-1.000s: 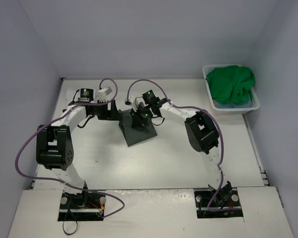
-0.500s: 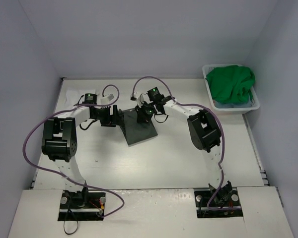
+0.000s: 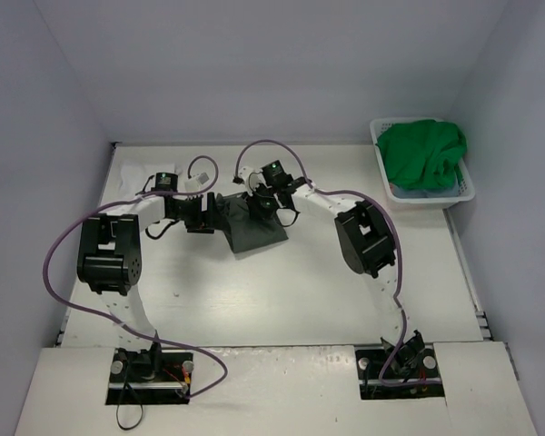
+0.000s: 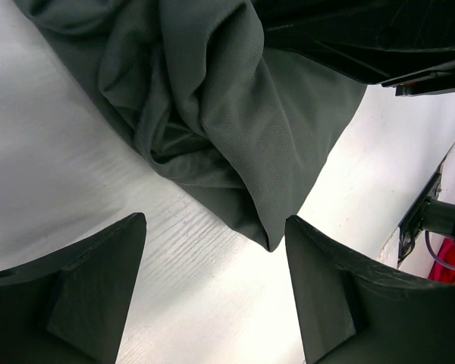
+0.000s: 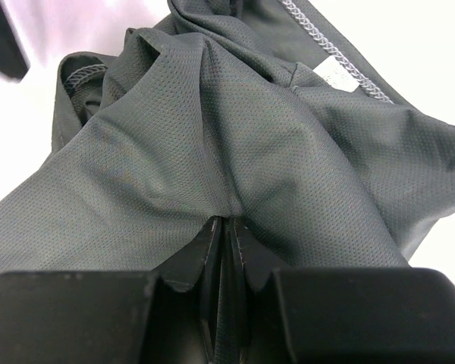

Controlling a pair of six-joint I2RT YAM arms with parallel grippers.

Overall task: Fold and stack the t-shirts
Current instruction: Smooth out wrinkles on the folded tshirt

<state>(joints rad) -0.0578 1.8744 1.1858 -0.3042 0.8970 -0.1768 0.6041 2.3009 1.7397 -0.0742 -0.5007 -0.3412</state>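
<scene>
The right gripper (image 5: 226, 230) is pinching a thin ridge of the dark grey t-shirt (image 5: 174, 152) at the far middle of the table (image 3: 282, 300) while the left gripper (image 4: 212, 243) is gaping empty beside it, so a hard tug risks slipping the cloth free.

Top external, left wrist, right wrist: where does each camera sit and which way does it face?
Top external: fixed above and behind the bases, looking down on the table; shows left arm, right arm, dark grey t-shirt, laundry basket with a green t-shirt.
Left wrist: on the left arm, facing down past the open left gripper at the shirt's edge.
Right wrist: on the right arm, facing along the right gripper, shut on a fold.
Shared: all three show the dark grey t-shirt.
</scene>
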